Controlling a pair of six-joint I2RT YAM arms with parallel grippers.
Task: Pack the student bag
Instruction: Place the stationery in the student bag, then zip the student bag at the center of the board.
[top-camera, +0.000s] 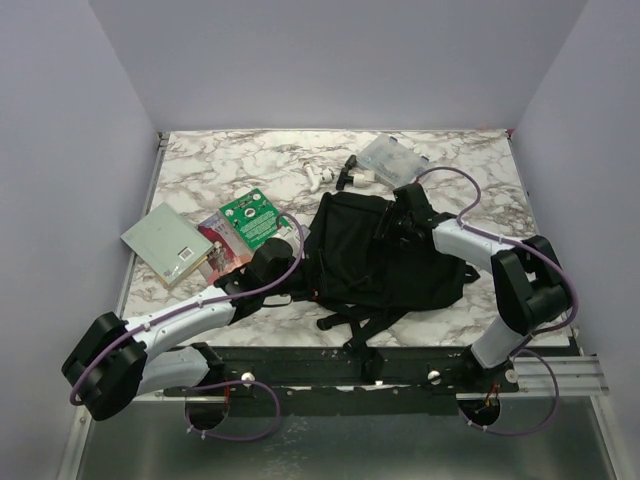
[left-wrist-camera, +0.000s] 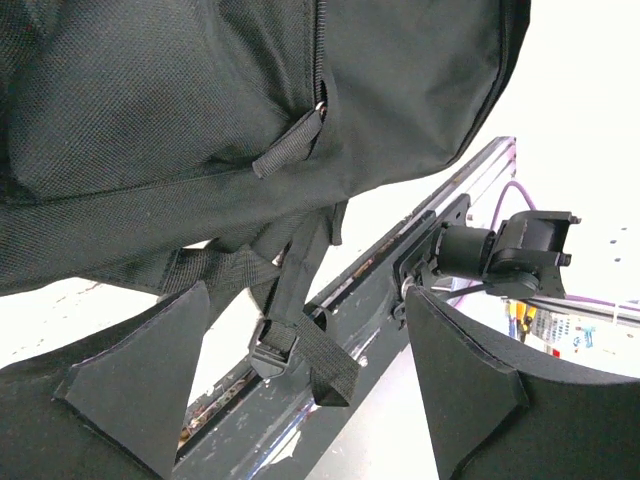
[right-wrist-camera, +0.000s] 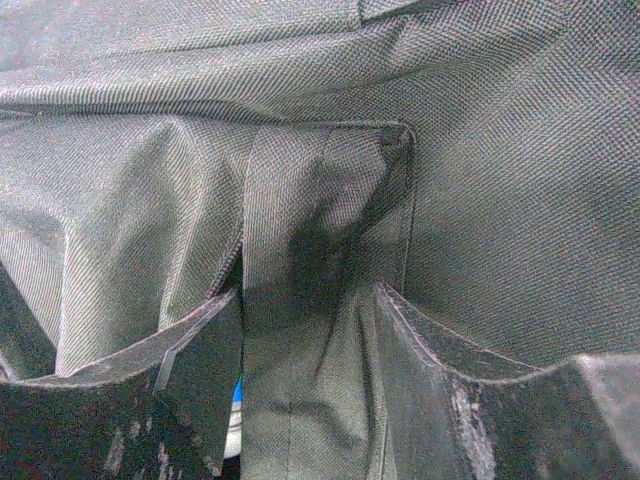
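At the far left of the marble table (top-camera: 230, 160) a grey book (top-camera: 165, 243) is lying flat. A reddish booklet (top-camera: 222, 250) is sitting just beside it, and a green pack (top-camera: 250, 217) is lying just beyond that. The left arm is reaching in from the near-left corner, and the left gripper (top-camera: 269, 263) is held raised at the left edge of the student bag (top-camera: 370, 265), right next to the green pack. In the left wrist view its fingers (left-wrist-camera: 140, 385) are standing wide apart and gripping nothing. A strap with a plastic buckle (left-wrist-camera: 277, 350) is hanging from the bag into the gap between them, and it is not clear that it is touching either one. Above it the bag's black fabric is filling the view, with a zip line and a webbing pull tab (left-wrist-camera: 288, 145) showing.

The bag is lying in the middle of the table, toward the near edge, with its straps trailing toward the arms' mounting rail. Behind it, apart from it, some small white items (top-camera: 318, 178) and a clear plastic box (top-camera: 392, 155) are resting near the far edge.

The right arm is curving in from the near-right corner, and the right gripper (top-camera: 409, 213) is pressing down on the bag's far right part. In the right wrist view its fingers (right-wrist-camera: 150, 400) are sitting on either side of a webbing band (right-wrist-camera: 300, 250) sewn to the bag. The band is filling the gap between them, but I cannot tell whether they are squeezing it
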